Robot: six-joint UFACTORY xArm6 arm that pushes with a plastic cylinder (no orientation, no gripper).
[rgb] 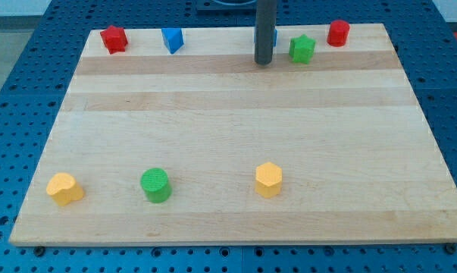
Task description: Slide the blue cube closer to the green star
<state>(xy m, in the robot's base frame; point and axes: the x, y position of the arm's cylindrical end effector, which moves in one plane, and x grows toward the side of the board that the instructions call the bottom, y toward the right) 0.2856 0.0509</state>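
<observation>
My tip point(264, 62) rests on the wooden board point(228, 121) near the view's top, right of centre. The dark rod hides most of the blue cube point(275, 38); only a thin blue sliver shows at the rod's right edge, just above the tip. The green star point(302, 49) lies a short way to the right of the rod and the cube. I cannot tell whether the tip touches the cube.
A red cylinder point(338, 33) stands right of the green star. A red star point(114, 39) and a blue triangle point(172, 39) are at the top left. Near the bottom are a yellow block point(64, 188), a green cylinder point(155, 185) and a yellow hexagon point(268, 180).
</observation>
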